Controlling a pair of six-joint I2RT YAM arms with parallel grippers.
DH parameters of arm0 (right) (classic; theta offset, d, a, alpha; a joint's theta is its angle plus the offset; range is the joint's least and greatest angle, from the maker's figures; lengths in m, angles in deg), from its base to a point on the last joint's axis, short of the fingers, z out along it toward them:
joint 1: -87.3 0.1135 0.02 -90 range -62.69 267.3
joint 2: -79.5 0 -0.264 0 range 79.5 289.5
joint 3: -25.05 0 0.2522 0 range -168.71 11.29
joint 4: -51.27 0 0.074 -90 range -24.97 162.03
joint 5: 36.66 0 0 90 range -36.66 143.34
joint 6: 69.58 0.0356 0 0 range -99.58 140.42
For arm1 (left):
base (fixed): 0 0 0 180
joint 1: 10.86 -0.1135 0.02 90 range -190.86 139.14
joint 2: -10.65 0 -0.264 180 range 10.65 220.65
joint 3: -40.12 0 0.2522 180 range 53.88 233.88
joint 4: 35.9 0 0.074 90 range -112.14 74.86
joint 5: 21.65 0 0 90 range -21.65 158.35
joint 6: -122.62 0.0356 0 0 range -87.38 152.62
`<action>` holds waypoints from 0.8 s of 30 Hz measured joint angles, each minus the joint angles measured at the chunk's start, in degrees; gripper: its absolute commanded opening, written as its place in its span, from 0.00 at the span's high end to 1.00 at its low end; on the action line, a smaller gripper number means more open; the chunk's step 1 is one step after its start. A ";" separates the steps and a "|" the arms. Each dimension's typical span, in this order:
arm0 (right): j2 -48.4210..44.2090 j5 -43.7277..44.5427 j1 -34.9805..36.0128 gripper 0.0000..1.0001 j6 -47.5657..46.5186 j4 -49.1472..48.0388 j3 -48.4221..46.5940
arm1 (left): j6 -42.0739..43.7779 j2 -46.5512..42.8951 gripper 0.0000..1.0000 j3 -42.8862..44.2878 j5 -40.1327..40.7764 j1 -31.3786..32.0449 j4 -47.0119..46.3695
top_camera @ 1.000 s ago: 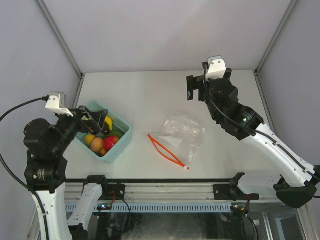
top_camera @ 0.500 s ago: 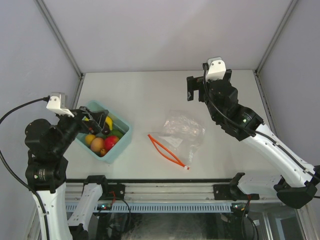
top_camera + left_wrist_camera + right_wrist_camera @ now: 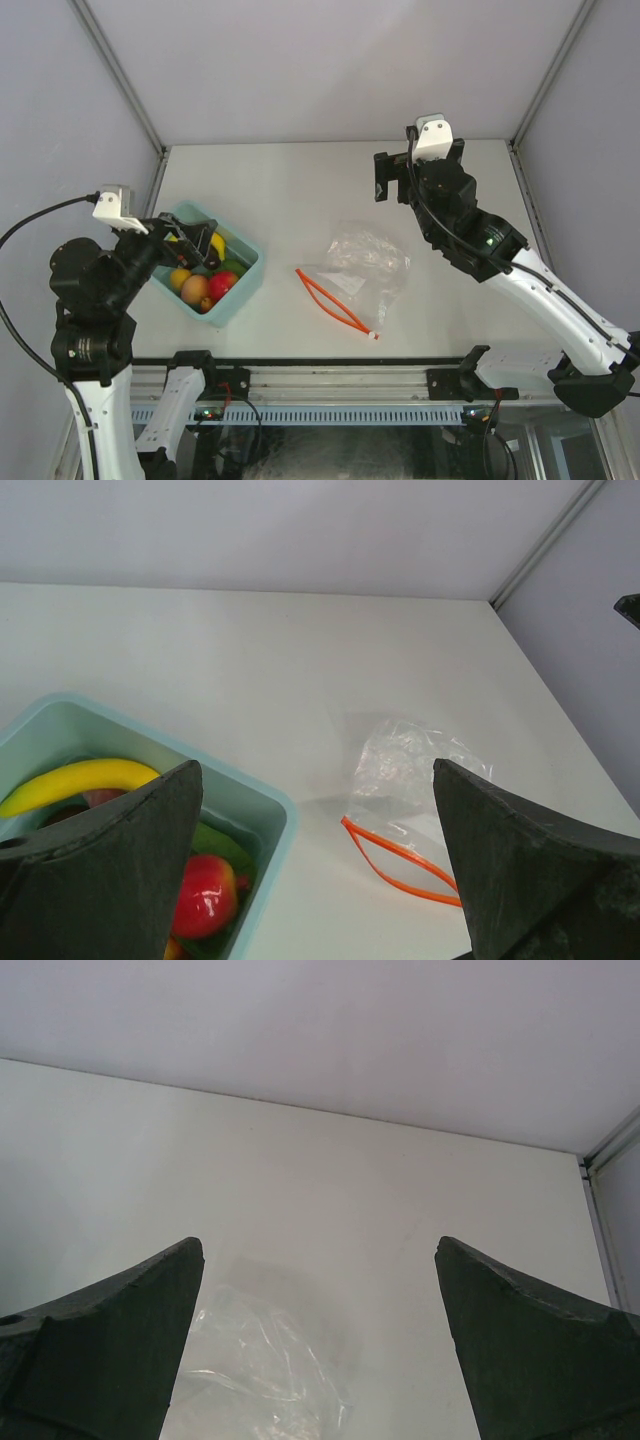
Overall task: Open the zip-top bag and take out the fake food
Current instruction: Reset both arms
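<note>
The zip-top bag lies flat mid-table, clear and crinkly, and looks empty. Its orange zip strip gapes in a narrow loop with a white slider at the near end. The bag also shows in the left wrist view and the right wrist view. The fake food sits in a light blue bin: a yellow banana, a red apple and green pieces. My left gripper hovers open over the bin. My right gripper hangs open behind the bag, empty.
Grey enclosure walls ring the white table on the left, back and right. A metal rail with the arm bases runs along the near edge. The bin stands at the table's left side, close to the left arm.
</note>
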 measured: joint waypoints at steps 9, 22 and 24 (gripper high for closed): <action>-0.09 0.24 0.00 0.01 0.00 -0.02 0.20 | 0.00 0.00 0.00 0.00 -0.02 0.00 -0.17; -0.09 0.31 0.00 0.01 0.00 -0.02 0.24 | -0.02 -0.33 0.00 -0.87 -0.24 0.00 -0.57; -0.09 0.31 0.00 0.01 0.02 -0.02 0.24 | -0.02 -0.33 0.00 -0.87 -0.24 0.00 -0.63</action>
